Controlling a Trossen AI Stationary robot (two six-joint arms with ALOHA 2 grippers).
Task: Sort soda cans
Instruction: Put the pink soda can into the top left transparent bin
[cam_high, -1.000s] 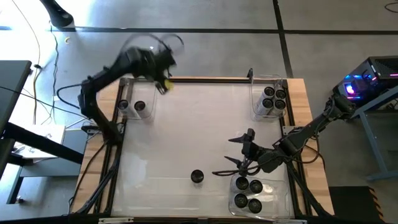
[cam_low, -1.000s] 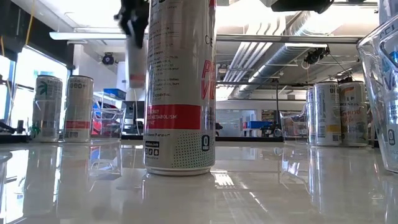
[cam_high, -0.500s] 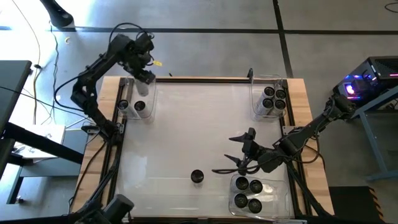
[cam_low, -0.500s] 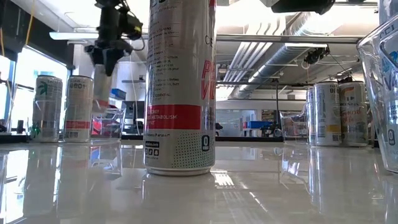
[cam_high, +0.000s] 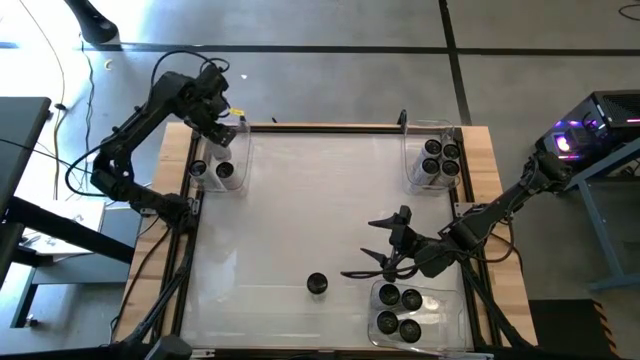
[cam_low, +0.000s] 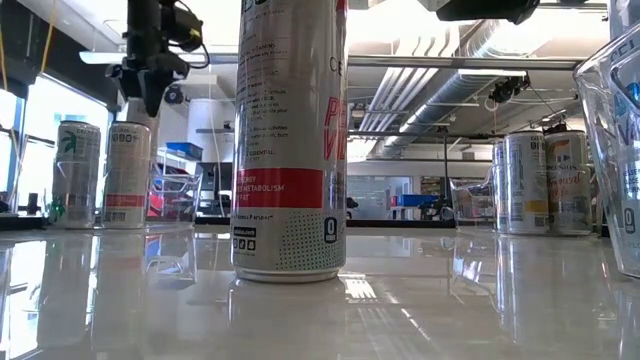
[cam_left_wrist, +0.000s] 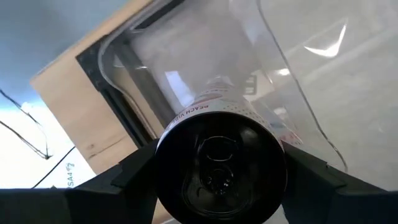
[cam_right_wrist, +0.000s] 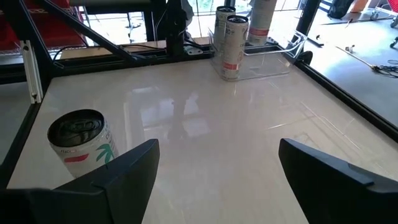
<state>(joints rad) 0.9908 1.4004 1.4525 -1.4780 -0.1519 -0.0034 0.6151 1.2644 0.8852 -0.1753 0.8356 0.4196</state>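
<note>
Left gripper (cam_high: 217, 117): clamped on a can (cam_left_wrist: 219, 163), held above the far-left bin (cam_high: 238, 135).
Far-left bin: two cans (cam_high: 211, 169) stand in its near half; the far part looks free.
Step in hand: by my reading, lowering the held can into that free part.
How to do it well: keep the can upright, come straight down clear of the bin wall and the two cans, release only once it sits on the floor.
Lone can (cam_high: 317, 284): on the table, near centre, unsorted.
Right gripper (cam_high: 382, 264): fingers apart, empty, just right of the lone can.
Right bins: four cans in the far one (cam_high: 441, 160), four in the near one (cam_high: 398, 310).
</note>
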